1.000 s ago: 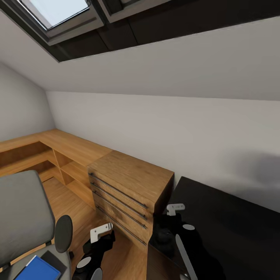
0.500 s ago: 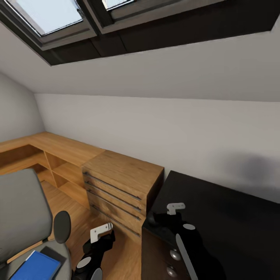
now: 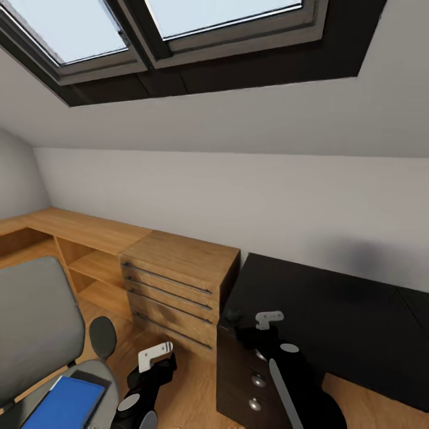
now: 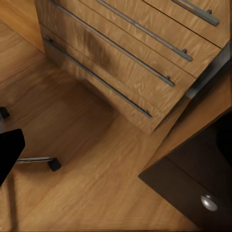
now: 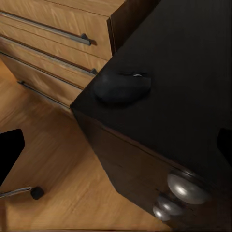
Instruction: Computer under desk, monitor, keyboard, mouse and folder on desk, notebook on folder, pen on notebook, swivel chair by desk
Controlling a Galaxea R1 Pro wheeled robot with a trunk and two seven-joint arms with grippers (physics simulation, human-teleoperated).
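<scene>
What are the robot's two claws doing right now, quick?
Left claw: cannot tell if open or shut; nothing visibly held.
Right claw: cannot tell either; nothing visibly held.

I log the change as camera motion: my head view has swung right and tilted, so the whole scene slides left in frame. More of the glossy black desk top [image 3: 333, 310] now shows, along with its dark drawer front with round metal knobs [image 3: 255, 379]. The light wooden drawer chest [image 3: 179, 286] sits further left, and the skylight panes [image 3: 220, 12] fill more of the top. More of the flat bright blue folder [image 3: 65, 404] shows on the grey padded swivel chair [image 3: 36, 333] (nothing there itself displaced). Both arms keep their places in frame.
</scene>
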